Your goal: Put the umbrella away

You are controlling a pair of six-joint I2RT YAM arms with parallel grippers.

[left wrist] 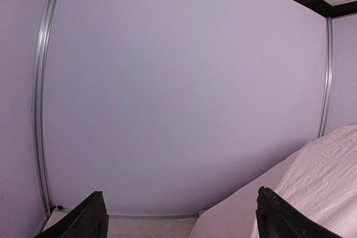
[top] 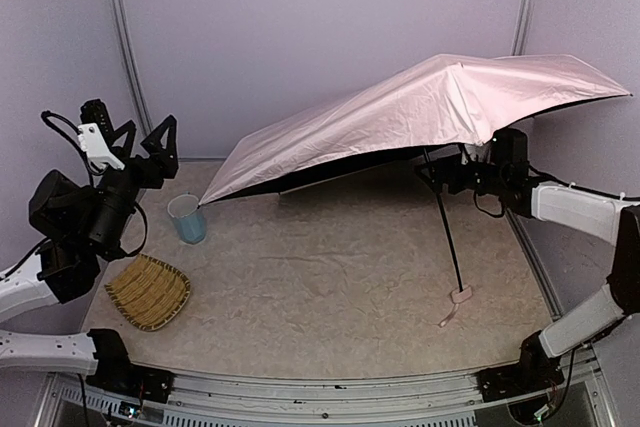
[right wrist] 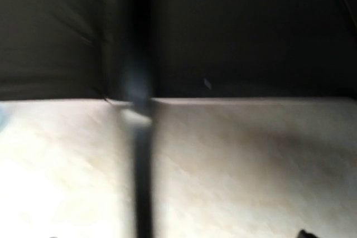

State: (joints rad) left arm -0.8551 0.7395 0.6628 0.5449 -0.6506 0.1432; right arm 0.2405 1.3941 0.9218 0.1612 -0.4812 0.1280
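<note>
The umbrella is open and tilted. Its pale pink canopy spans the back of the table, with its left rim low near the table and its right side high. The thin black shaft slants down to the small pink handle, which rests on the table with its strap. My right gripper is under the canopy at the upper shaft. In the right wrist view the blurred shaft stands between my widely parted jaws, with no grip showing. My left gripper is open, empty and raised at the far left; its view shows canopy fabric.
A light blue cup stands near the canopy's low left rim. A woven basket tray lies at the front left. The purple back wall and side walls close in the table.
</note>
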